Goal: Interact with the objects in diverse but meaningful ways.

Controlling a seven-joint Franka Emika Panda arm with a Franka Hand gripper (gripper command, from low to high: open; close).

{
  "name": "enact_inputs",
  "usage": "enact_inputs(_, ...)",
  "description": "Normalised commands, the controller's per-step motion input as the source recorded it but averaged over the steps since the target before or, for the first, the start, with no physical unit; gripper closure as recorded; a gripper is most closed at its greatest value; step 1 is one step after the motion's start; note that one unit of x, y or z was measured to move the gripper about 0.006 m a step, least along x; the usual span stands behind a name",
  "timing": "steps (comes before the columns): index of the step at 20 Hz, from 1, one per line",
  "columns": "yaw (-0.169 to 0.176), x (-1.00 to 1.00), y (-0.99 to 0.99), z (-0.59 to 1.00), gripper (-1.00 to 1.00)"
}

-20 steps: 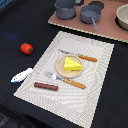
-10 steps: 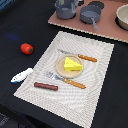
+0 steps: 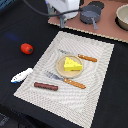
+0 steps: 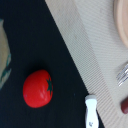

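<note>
The arm occupies the top centre of the exterior view, where its white body, grey gripper fingers and a dark cable show. The gripper itself appears in that view, and the jaws are released.

**Progress.** Judged from the layout, no toy is held and none sits inside the pot; the set looks laid out and largely untouched. The interaction work appears to lie almost wholly ahead.

**Location of task items.**
- The yellow cheese wedge rests on the round tan plate, at the centre of the beige placemat.
- The red tomato lies on the black tabletop at middle left, apart from the mat. The wrist view shows it at lower left of the frame, close under the camera.
- The white-and-blue fish-like piece lies at lower left, just off the mat edge.
- The brown sausage lies on the mat, below the plate.
- The grey long-handled pot stands on the brown board at the top, right of the arm.

**Count.** One cheese wedge, one tomato, one sausage, one fish piece, two pots, one plate, one placemat. Two pieces of orange-handled cutlery: one upper right of the plate, one lower right. A pale bowl is partly cropped at the top right corner.
</note>
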Motion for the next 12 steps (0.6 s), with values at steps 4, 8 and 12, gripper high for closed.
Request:
enact_inputs(4,-0.09,-0.45,-0.71,-0.3,-1.0)
enact_inputs(8,-0.132,-0.6,-0.55,-0.2,-1.0)
enact_inputs(12,-0.181,-0.65,-0.41,-0.12,-1.0)
